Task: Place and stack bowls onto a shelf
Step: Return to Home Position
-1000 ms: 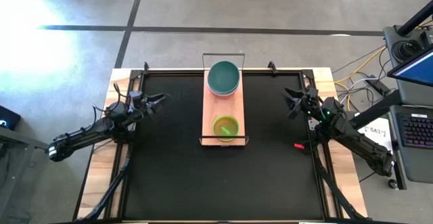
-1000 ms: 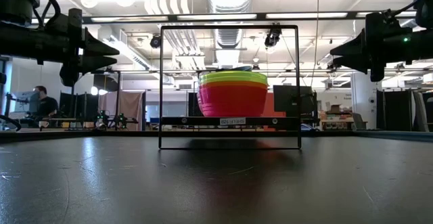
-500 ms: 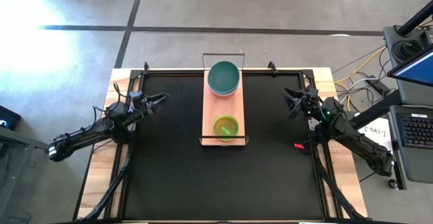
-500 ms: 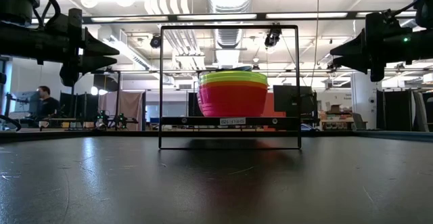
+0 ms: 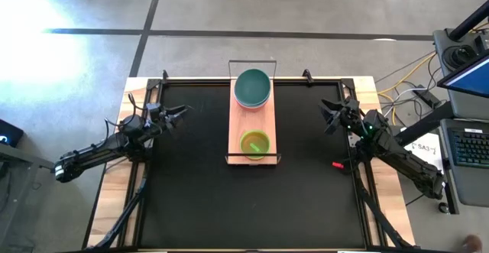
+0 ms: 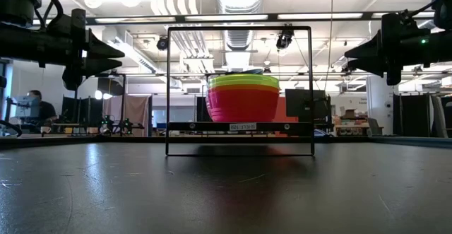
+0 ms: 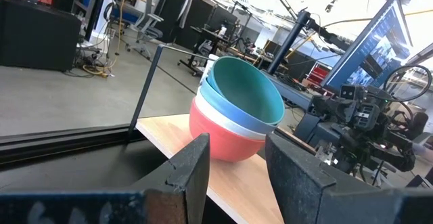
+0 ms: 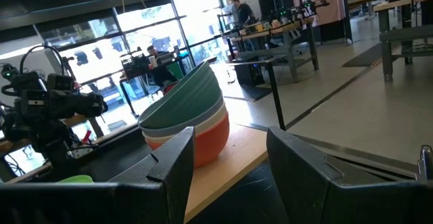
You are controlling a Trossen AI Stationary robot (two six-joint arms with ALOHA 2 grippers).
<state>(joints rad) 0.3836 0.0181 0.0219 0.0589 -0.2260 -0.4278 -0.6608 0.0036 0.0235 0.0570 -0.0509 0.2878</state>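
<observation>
Shelf [image 5: 252, 121] between left claw [image 5: 182, 115] and right claw [image 5: 325, 117]

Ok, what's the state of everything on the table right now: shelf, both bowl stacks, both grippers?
Shelf: level, holding both stacks.
Large bowl stack: nested, upright, teal on top, at the far end.
Small bowl stack: nested, upright, green on top, at the near end.
Left gripper: open, empty, clear of the shelf on its left.
Right gripper: open, empty, clear of the shelf on its right.
</observation>
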